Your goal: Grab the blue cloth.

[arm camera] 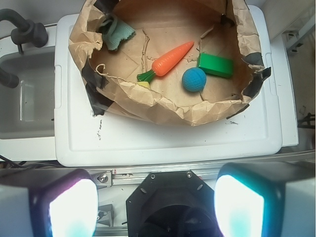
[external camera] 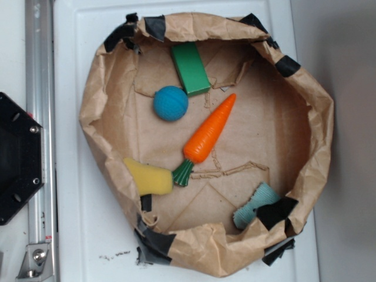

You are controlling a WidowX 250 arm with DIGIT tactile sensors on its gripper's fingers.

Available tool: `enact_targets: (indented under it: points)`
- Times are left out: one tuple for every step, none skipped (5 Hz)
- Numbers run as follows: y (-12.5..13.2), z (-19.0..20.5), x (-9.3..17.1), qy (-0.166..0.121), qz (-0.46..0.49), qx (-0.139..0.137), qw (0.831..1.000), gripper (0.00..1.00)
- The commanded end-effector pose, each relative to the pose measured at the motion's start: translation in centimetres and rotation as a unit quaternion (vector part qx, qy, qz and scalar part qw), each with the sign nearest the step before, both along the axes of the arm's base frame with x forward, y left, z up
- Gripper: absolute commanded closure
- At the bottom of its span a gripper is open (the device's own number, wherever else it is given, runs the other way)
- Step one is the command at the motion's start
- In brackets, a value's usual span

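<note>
The blue cloth lies at about five o'clock inside the brown paper nest, pressed close against the crumpled wall and partly tucked under a strip of black tape. In the wrist view it shows at about eleven o'clock, pale teal and ribbed, against the paper rim.

The claw is spread wide, its two pads glowing at the bottom of the wrist view with nothing between them. It hangs well apart from the nest, back over the black base, so the reach has not yet begun.

To do this well, the claw should travel over the rim and come down on the cloth's inner, exposed end, away from the tape and wall. The cloth is soft and will probably compress, so a deep, firm pinch seems wise. Aligning the pads across its narrow width would help, though its exact lie is hard to read at this distance. The orange carrot, blue ball, green block and yellow piece sit well clear, the carrot across the middle and the others around eight to twelve o'clock.
</note>
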State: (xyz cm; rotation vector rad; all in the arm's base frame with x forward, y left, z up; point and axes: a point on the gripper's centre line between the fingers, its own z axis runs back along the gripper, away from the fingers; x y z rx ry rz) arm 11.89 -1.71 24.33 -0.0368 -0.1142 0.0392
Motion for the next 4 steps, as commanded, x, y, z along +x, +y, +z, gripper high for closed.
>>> enact_targets:
  points:
    - [0.0, 0.0, 0.0, 0.000, 0.000, 0.000, 1.000, 0.00]
    - [0.0, -2.3, 4.7, -0.042, 0.004, 0.041, 0.998, 0.00]
    - [-0.7, -3.8, 9.1, -0.056, 0.006, 0.069, 0.996, 0.00]
    - [-1.0, -5.9, 12.4, -0.066, -0.028, 0.081, 0.994, 0.00]
